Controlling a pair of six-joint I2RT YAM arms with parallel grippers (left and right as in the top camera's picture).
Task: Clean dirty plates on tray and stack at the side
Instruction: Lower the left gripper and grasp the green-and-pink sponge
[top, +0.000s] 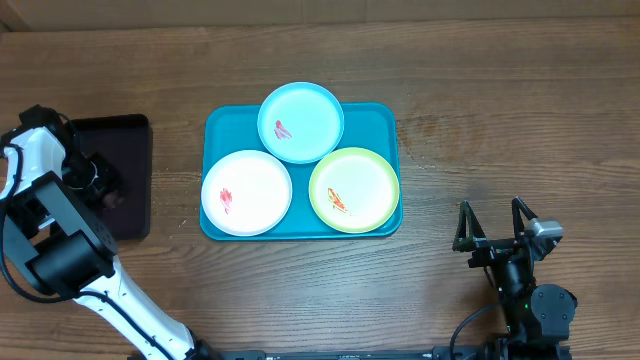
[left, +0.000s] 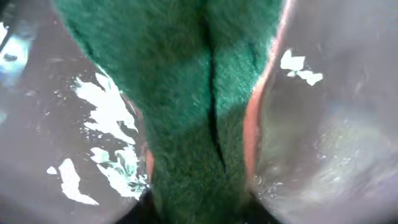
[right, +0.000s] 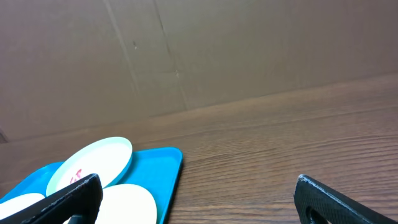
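1. The large turquoise rectangular plastic tray (top: 385, 120) lies at mid-bench. On it are the light blue round plastic plate (top: 300, 122) at the far edge, overhanging the rim and apparently resting partly on its neighbours; the white round plastic plate (top: 246, 192) at near left; and the yellow-green-rimmed round plastic plate (top: 355, 189) at near right. Each carries a red or orange smear.
2. All three look light, stiff and slick; a pinch on the raised rim seems the best hold; the light blue one, lying topmost, looks easiest to lift first; a wipe would likely slide a plate unless it is braced.
3. The left gripper (left: 202, 118) is clamped on a green fibrous scouring pad (left: 180, 74), which creases between its fingers; it hangs over the small black rectangular tray (top: 130, 140) at the left, well apart from the turquoise tray.
4. The right gripper (top: 490, 205) stands with jaws wide apart, empty, above the bare wooden bench (top: 500, 90) right of the turquoise tray; nothing lies between it and the yellow-green-rimmed plate.
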